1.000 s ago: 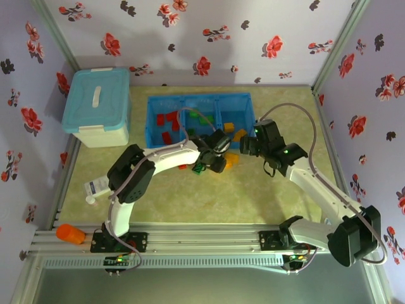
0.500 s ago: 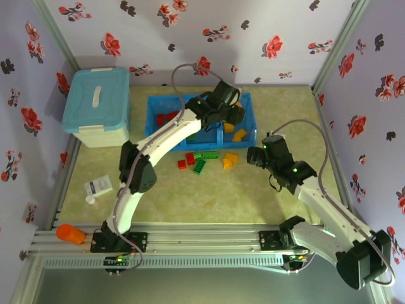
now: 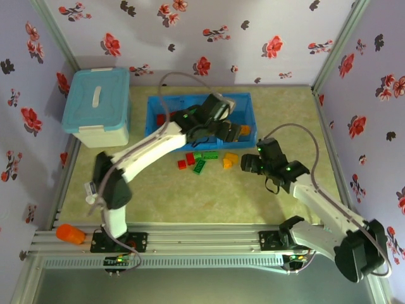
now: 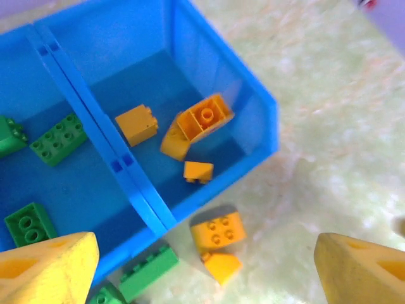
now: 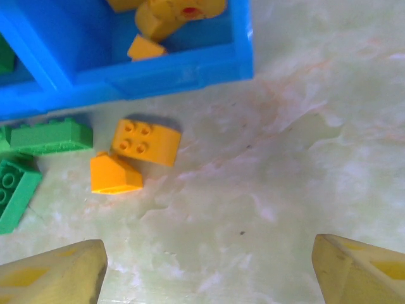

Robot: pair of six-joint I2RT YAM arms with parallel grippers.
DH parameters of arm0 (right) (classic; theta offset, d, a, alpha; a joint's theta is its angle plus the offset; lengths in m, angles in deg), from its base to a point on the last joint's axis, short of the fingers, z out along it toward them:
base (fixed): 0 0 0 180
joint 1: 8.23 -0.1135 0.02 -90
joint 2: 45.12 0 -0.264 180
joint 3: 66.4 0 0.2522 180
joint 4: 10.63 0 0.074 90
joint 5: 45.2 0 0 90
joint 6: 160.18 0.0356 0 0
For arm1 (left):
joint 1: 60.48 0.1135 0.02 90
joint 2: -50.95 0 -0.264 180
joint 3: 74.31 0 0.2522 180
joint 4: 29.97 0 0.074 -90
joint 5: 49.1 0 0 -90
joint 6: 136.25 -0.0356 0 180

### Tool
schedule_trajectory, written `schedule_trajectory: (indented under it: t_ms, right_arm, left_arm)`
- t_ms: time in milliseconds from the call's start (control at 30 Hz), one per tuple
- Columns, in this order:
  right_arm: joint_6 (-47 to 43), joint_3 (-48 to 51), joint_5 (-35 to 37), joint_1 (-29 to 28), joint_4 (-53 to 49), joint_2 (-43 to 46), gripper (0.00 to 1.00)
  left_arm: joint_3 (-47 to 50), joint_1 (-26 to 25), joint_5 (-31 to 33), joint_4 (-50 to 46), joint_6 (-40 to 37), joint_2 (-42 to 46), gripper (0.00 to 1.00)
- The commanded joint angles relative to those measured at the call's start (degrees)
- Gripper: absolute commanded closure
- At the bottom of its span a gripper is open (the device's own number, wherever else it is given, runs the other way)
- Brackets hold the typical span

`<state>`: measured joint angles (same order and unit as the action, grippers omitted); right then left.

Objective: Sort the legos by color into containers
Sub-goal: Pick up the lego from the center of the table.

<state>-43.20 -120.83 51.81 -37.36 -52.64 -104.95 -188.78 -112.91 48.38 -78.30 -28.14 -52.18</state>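
The blue three-bin tray [image 3: 152, 120] holds red legos on the left, green legos [image 4: 58, 138] in the middle and yellow-orange legos [image 4: 196, 123] on the right. On the table in front of it lie two orange bricks [image 3: 230, 158], green bricks [image 3: 205, 155] and red bricks [image 3: 186, 159]. My left gripper [image 3: 233, 131] hovers open and empty over the front edge of the tray's right bin [image 4: 209, 69]; the two orange bricks [image 4: 218, 230] lie below it. My right gripper [image 3: 247, 163] is open and empty just right of those orange bricks [image 5: 145, 142], which lie beside a green brick [image 5: 50, 136].
A light-blue lidded box [image 3: 98, 104] stands at the back left. A small white bottle [image 3: 90, 190] lies by the left wall and an orange object [image 3: 69, 234] rests on the front rail. Bare table stretches right of the tray and in front of the loose bricks.
My left gripper rose from the loose bricks to the tray's right bin, then drew back a little to its front edge. My right gripper backed away from the tray toward the near side.
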Motion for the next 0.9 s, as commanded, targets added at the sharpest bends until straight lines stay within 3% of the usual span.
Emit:
schedule_trajectory:
  t_ms: [0, 233, 433, 500, 667, 800, 867]
  right_arm:
    - [-1.33, -2.9, -2.63, -2.82, 2.58, -5.59, 0.16]
    - [-1.86, -9.34, -0.15, -7.31, 5.47, -20.85, 0.17]
    - [-3.23, -16.66, 1.51, -8.68, 4.3, -31.79, 0.24]
    - [-3.43, -18.54, 2.46, -9.31, 3.81, -34.72, 0.25]
    - [-2.62, -22.33, 3.4, -10.61, 2.46, -41.34, 0.39]
    - [-1.9, -23.49, 4.32, -12.04, 1.85, -43.94, 0.44]
    - [-1.76, -24.14, 4.99, -12.72, 1.08, -44.78, 0.54]
  left_arm:
    - [11.83, 0.51, 1.63, 10.33, 3.48, 10.71, 0.15]
    - [36.06, 0.13, 4.89, 12.37, 10.66, 28.1, 0.19]
    - [49.36, 0.04, 7.38, 9.87, 16.22, 39.05, 0.2]
    - [52.09, 0.04, 8.65, 8.77, 17.25, 41.93, 0.21]
    - [56.2, 0.13, 9.84, 7.33, 18.48, 46.69, 0.23]
    - [56.84, 0.13, 10.56, 6.27, 18.31, 47.75, 0.23]
    - [57.07, 0.12, 10.58, 6.35, 18.28, 47.78, 0.24]
